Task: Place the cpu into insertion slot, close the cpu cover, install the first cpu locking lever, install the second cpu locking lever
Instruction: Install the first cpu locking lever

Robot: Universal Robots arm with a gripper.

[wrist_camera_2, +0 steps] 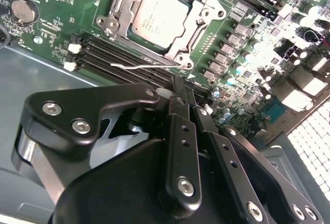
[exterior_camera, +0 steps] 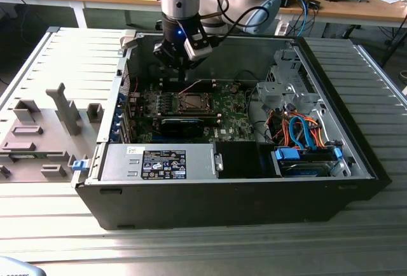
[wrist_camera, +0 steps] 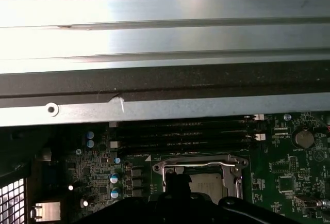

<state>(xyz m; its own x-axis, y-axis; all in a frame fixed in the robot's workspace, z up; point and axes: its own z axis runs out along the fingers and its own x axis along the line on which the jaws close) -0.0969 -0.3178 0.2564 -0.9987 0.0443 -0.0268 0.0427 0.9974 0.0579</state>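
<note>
The cpu (wrist_camera_2: 157, 20), a dull silver square, lies in the insertion slot (exterior_camera: 190, 103) on the green board. The silver cpu cover (wrist_camera_2: 198, 15) lies flat around it as a frame. A thin wire locking lever (wrist_camera_2: 144, 65) slants up from the slot's corner, out over the black memory slots; it also shows in the first wrist view as the lever (wrist_camera: 202, 162) across the cover (wrist_camera: 170, 171). My gripper (exterior_camera: 180, 66) hangs above the memory slots, just behind the slot. In the second wrist view its black fingertips (wrist_camera_2: 180, 87) sit pressed together, shut on nothing, close to the lever.
The open computer case (exterior_camera: 235, 193) lies on a slatted metal table. Memory slots (wrist_camera_2: 129, 61), capacitors (wrist_camera_2: 232, 59) and a coin cell (wrist_camera_2: 24, 10) surround the socket. A drive cage with orange and blue cables (exterior_camera: 302, 133) fills the exterior view's right. Grey fixtures (exterior_camera: 63, 107) stand at its left.
</note>
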